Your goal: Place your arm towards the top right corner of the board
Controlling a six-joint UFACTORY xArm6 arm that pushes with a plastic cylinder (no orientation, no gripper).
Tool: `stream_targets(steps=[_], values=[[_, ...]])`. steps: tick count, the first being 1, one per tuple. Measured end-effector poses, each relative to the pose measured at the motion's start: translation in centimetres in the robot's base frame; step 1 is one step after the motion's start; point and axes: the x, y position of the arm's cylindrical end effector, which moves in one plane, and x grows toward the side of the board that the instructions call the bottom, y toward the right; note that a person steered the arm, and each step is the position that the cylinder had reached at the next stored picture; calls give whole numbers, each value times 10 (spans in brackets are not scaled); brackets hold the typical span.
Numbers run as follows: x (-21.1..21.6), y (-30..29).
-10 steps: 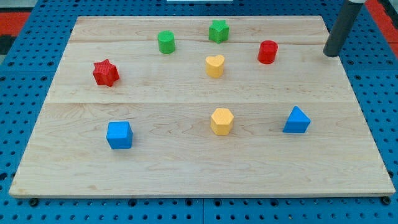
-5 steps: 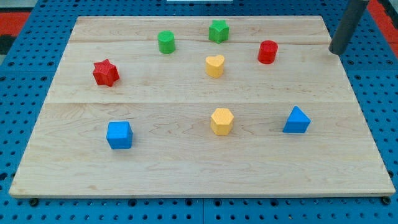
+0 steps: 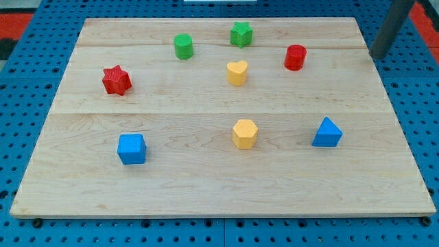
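My tip (image 3: 378, 56) at board (image 3: 206, 185) right edge, right of red cylinder (image 3: 295, 57).

- single view only, raised at the near edge of the board (image 3: 219, 185), looking down and forward across it
- mid range, whole board fits; blue pegboard tabletop (image 3: 425, 103) frames it

wooden board (image 3: 206, 185) on blue pegboard (image 3: 41, 34)
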Motion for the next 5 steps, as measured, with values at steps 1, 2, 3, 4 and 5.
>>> stream_targets(steps=[1,2,3,4,5], values=[[0,-51],[0,-50],[0,-44],[0,-38],[-2,-35]])
